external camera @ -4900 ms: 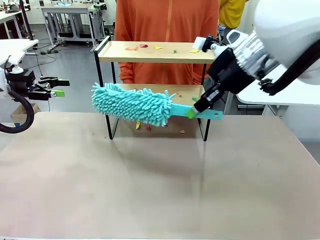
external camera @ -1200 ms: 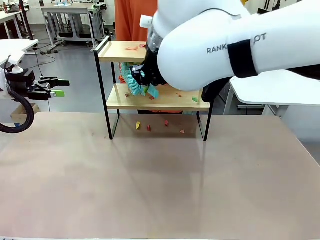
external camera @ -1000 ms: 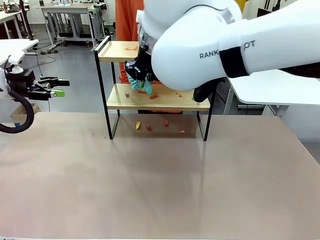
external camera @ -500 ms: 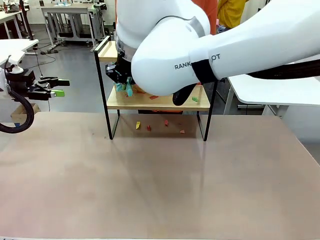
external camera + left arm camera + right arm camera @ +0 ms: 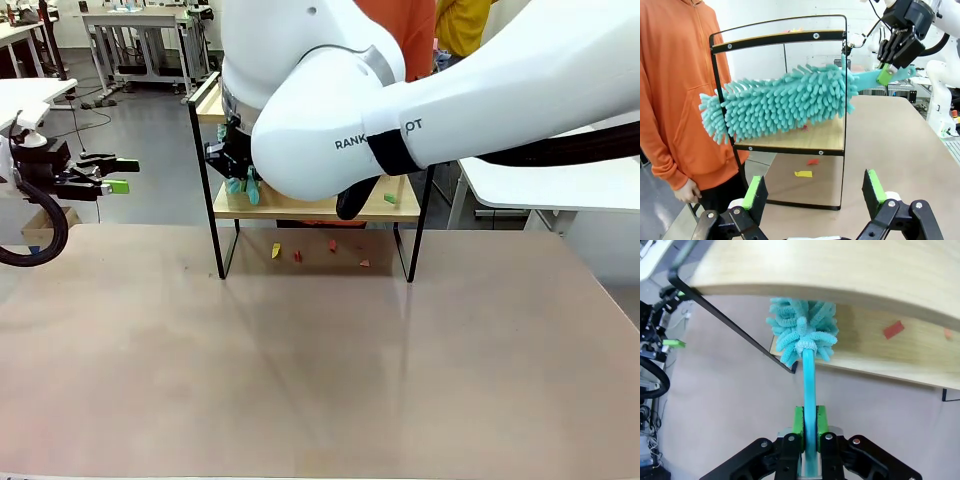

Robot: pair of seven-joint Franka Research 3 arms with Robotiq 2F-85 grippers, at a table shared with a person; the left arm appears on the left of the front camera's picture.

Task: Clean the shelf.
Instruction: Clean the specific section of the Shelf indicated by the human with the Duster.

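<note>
— At the left end of the shelf (image 5: 400,212), what is changing?
— The duster (image 5: 785,107) is arriving there. A second ago it was working mid-board. The right hand (image 5: 809,422), clenched on the handle, has been carrying it leftward along the lower board, and the head is now just inside the left frame.
— What is that meaning for the task?
— One pass is probably finishing. The shelf is standing at the far middle of the table (image 5: 320,380), with scraps (image 5: 297,255) lying beneath it. A red scrap (image 5: 893,329) and a green scrap (image 5: 390,198) are remaining on the lower board, so more passes are likely needed. The left hand (image 5: 815,192) is waiting released, well apart.
</note>
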